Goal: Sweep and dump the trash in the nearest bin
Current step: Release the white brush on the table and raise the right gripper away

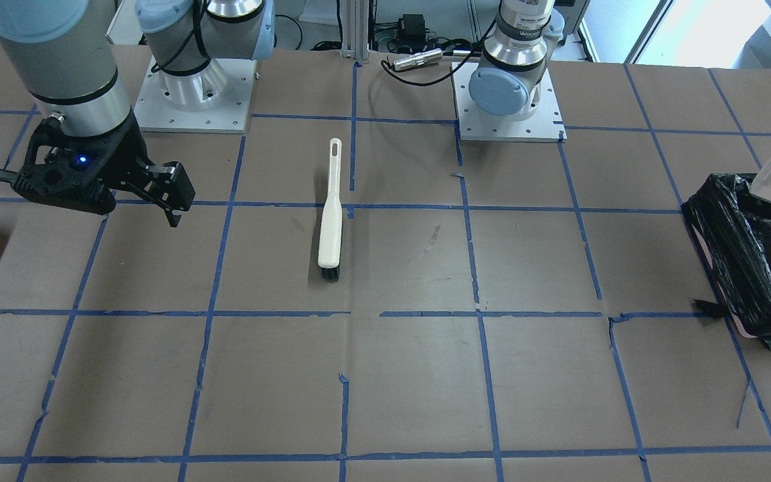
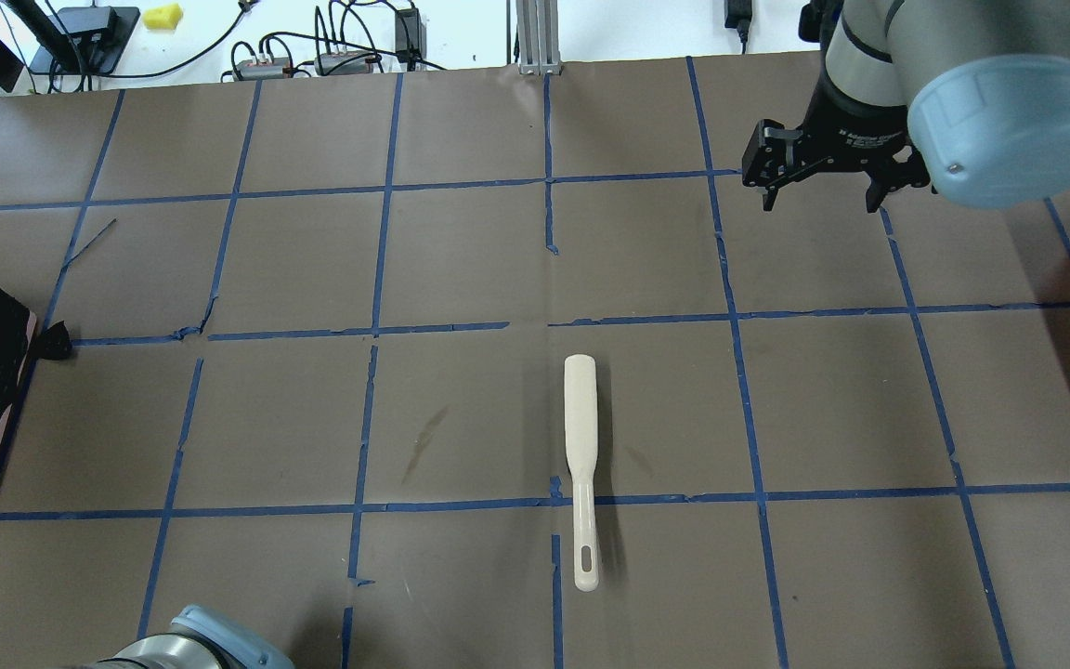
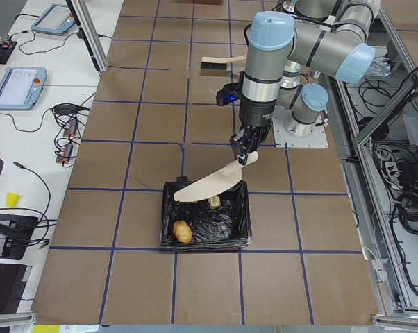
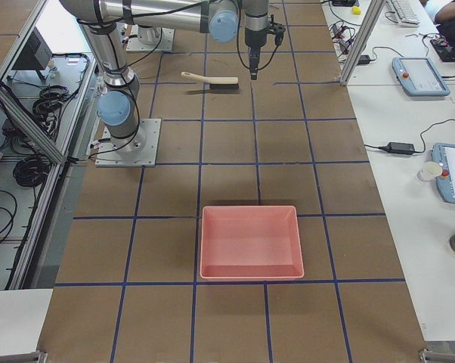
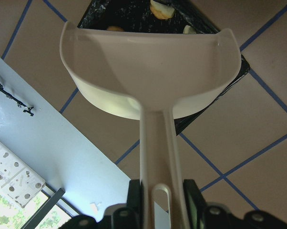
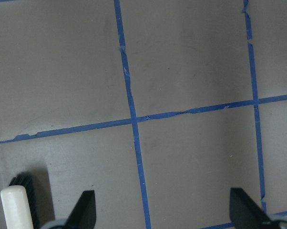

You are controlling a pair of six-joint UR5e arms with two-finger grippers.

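Observation:
My left gripper is shut on the handle of a cream dustpan, which hangs tilted over the bin, a black-bagged box with a pink rim. The pan's scoop looks bare. Inside the bin lie the trash pieces: a tan-orange lump and a pale chunk, with more bits showing past the pan's lip. My right gripper hovers open over the table with nothing between its fingers, away from the bin.
A cream hand brush with black bristles lies flat mid-table, near my right gripper. A reddish-pink tray without a bag sits at the table's right end. Blue tape lines grid the brown tabletop.

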